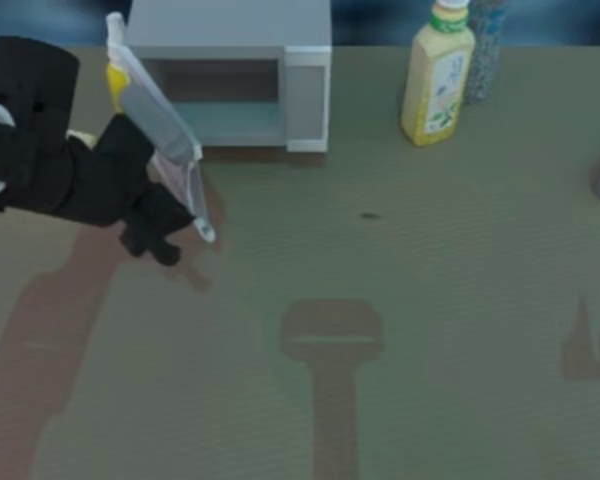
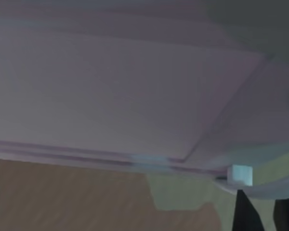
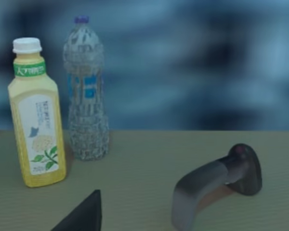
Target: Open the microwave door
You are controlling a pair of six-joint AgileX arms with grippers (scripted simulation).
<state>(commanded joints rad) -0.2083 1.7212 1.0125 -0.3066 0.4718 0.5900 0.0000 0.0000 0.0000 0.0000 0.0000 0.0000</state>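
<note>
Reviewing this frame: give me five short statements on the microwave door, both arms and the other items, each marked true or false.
1. The microwave door is shut flat against the microwave. False: it is swung well open, cavity exposed.
2. The left gripper is at the door's outer edge. True.
3. A yellow juice bottle stands to the right of the microwave. True.
4. The clear water bottle lies on its side. False: it stands upright.
5. The right gripper holds the dark scanner. False: the scanner rests on the table, ungripped.

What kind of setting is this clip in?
Probably a simulated kitchen-style tabletop, not a real room: a microwave with its door swung open by the left gripper, a yellow drink bottle, and a blurred backdrop behind the table.
</note>
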